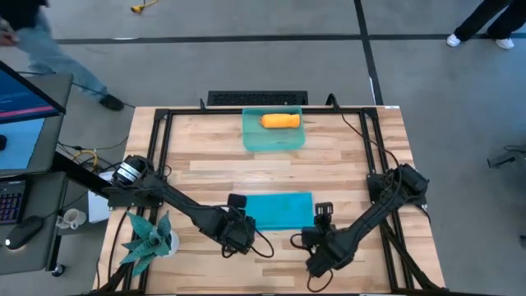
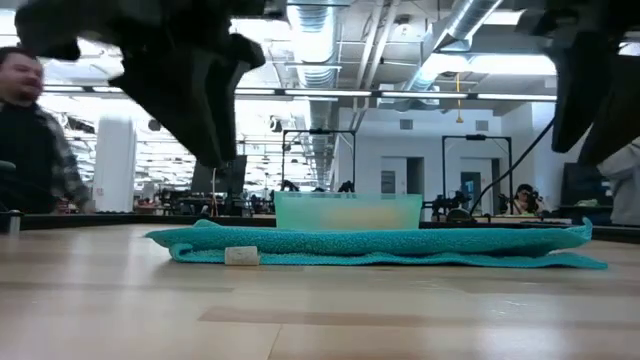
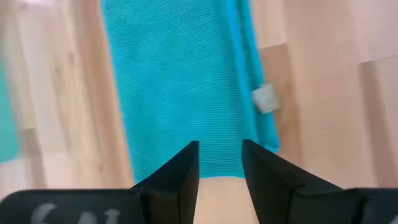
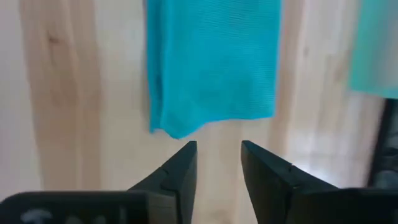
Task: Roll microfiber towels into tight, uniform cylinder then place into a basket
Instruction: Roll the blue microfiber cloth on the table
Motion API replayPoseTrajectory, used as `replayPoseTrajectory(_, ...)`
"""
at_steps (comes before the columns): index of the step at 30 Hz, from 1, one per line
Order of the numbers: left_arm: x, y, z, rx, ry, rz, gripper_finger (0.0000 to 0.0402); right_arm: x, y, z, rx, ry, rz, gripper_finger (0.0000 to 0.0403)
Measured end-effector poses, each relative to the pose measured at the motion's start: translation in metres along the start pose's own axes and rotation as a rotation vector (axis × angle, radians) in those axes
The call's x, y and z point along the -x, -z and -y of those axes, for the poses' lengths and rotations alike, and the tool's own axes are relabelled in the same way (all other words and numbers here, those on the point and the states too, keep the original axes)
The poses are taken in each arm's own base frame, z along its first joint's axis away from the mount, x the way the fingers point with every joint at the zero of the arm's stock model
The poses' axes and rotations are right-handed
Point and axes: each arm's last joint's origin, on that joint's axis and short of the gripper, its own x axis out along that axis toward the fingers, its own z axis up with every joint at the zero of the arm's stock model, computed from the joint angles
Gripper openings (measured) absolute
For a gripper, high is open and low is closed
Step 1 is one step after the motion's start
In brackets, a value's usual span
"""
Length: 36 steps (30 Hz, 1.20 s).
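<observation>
The teal towel (image 1: 279, 210) lies folded flat on the wooden table (image 1: 345, 164), near the middle and between the 2 grippers. In the low view it shows as a low, layered strip with a small white tag (image 2: 241, 256) at its near left edge. The left gripper (image 1: 239, 215) hovers at the towel's left end, fingers (image 3: 180, 171) parted by a narrow gap and holding nothing; the cloth's end lies just past the tips. The right gripper (image 1: 321, 220) hangs just right of the towel's right end, its fingers (image 4: 180, 168) likewise parted and empty, over bare wood.

The basket (image 1: 274, 140) sits at the far middle of the table, well apart from the teal towel, with the rolled orange towel (image 1: 280, 121) inside at its far side. A spiky teal plant (image 1: 148, 238) stands at the near left corner, beside the left arm. A black frame (image 1: 164, 123) runs around the table's edge.

In the low view both arms are dark shapes cut off at the top, and the basket is partly hidden behind the teal towel. A person (image 2: 30, 130) shows at the far left of the room.
</observation>
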Motion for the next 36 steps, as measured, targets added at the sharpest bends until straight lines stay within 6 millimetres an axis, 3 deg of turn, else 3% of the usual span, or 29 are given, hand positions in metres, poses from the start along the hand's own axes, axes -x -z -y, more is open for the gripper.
replayPoseTrajectory(4,-0.018,0.013,0.001,0.004,-0.008,-0.017,0.0114,-0.002,0.014,-0.007,0.026,0.084,0.029,0.0123)
replayPoseTrajectory(8,-0.036,0.019,-0.001,0.030,0.047,-0.006,0.0114,-0.004,0.033,0.000,-0.014,0.132,0.042,0.0100)
replayPoseTrajectory(13,-0.042,0.011,-0.015,0.004,0.022,0.041,0.0114,-0.007,0.060,0.023,-0.128,0.142,0.088,0.0075)
replayPoseTrajectory(18,-0.052,0.001,-0.040,0.051,0.034,0.085,0.0114,-0.016,0.081,0.039,-0.290,0.024,0.255,0.0052)
replayPoseTrajectory(22,-0.057,-0.009,-0.055,0.118,0.084,0.155,0.0114,-0.031,0.081,0.048,-0.417,-0.117,0.396,0.0037)
replayPoseTrajectory(26,-0.066,-0.017,-0.056,0.143,0.141,0.216,0.0114,-0.050,0.072,0.055,-0.495,-0.200,0.498,0.0024)
replayPoseTrajectory(36,-0.098,-0.016,-0.040,0.109,0.180,0.179,0.0114,-0.082,0.046,0.057,-0.562,-0.499,0.450,0.0017)
